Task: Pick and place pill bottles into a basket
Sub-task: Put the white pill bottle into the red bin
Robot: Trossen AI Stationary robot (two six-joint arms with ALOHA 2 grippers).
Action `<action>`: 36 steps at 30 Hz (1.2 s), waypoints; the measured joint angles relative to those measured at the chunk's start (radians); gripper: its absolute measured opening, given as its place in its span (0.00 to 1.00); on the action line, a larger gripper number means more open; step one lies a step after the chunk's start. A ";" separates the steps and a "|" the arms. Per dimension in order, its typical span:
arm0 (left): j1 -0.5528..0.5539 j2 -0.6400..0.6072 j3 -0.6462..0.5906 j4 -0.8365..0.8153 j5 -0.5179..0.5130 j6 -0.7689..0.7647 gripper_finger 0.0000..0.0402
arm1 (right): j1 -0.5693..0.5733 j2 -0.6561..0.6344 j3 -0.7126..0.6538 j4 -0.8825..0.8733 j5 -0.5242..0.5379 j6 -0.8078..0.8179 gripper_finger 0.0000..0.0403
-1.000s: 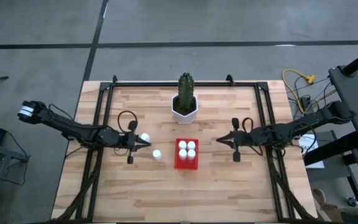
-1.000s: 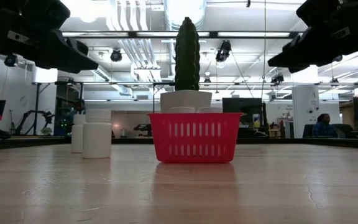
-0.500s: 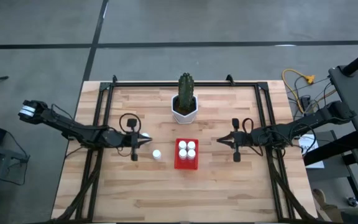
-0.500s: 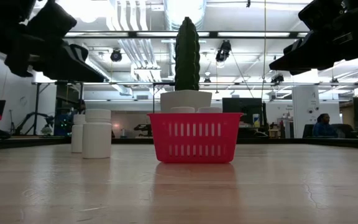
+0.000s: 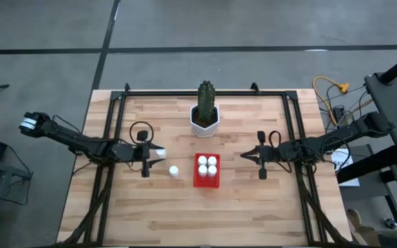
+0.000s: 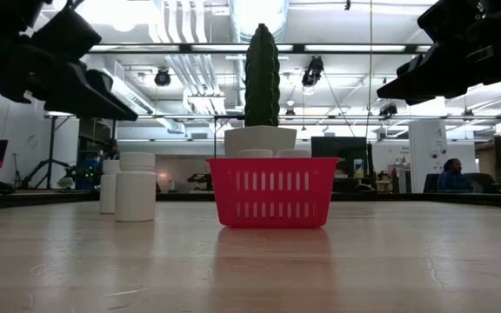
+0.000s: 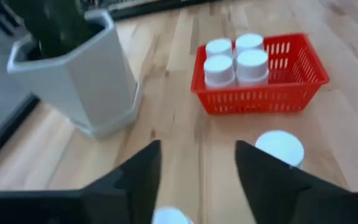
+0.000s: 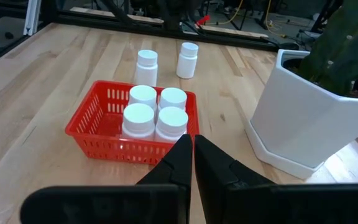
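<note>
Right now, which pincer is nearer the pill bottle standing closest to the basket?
Left. The left pincer hovers just beside that pill bottle; the right pincer waits beyond the red basket.

Red basket (image 8: 107, 132) on the wooden table (image 8: 36, 93) holds four white pill bottles (image 8: 153, 112) — all upright. Two more bottles (image 8: 146, 63) stand beyond it; white cactus pot (image 8: 303, 121) alongside, right gripper (image 8: 192, 152) fingers pressed together.

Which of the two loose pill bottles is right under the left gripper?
The one farther from the basket: that bottle sits below the left gripper, under its open fingers. The other bottle stands nearer the basket.
</note>
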 joint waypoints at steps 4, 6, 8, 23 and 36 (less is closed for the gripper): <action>0.002 0.000 -0.002 -0.048 0.000 -0.055 0.63 | 0.000 0.000 0.000 0.000 0.000 0.000 0.02; 0.002 0.006 -0.002 -0.049 -0.007 -0.055 0.68 | 0.000 0.000 0.000 0.000 0.000 0.000 0.02; 0.003 0.005 -0.002 -0.050 -0.020 -0.055 0.72 | 0.000 0.000 0.000 0.000 0.000 0.000 0.02; 0.022 0.006 -0.002 -0.123 -0.025 -0.103 0.75 | 0.000 0.001 0.000 -0.005 0.000 0.019 0.02; 0.067 0.005 -0.007 -0.126 -0.020 -0.104 0.75 | 0.000 0.001 -0.012 -0.015 -0.001 0.053 0.02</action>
